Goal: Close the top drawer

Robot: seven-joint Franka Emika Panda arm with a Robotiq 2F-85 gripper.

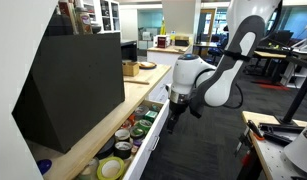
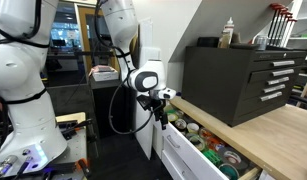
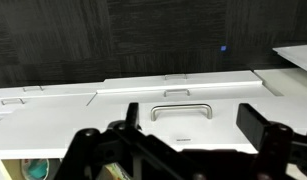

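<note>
The top drawer (image 1: 143, 148) of the white cabinet stands pulled far out, and several coloured tape rolls (image 1: 121, 150) lie in it. It also shows in an exterior view (image 2: 181, 156) with its rolls (image 2: 215, 152). My gripper (image 1: 174, 108) hangs open and empty by the drawer's outer end, close to the white front, also seen in an exterior view (image 2: 161, 112). In the wrist view my gripper (image 3: 193, 130) has both fingers spread over a white panel with a metal handle (image 3: 181, 108). A corner of the drawer's inside (image 3: 33, 170) shows at the bottom left.
A black tool chest (image 1: 73, 85) sits on the wooden countertop (image 1: 88, 140) above the drawer, also seen in an exterior view (image 2: 238, 80). The white base of my arm stands nearby. Office desks and chairs (image 1: 283, 60) fill the background. Dark carpet (image 1: 208, 145) lies beside the cabinet.
</note>
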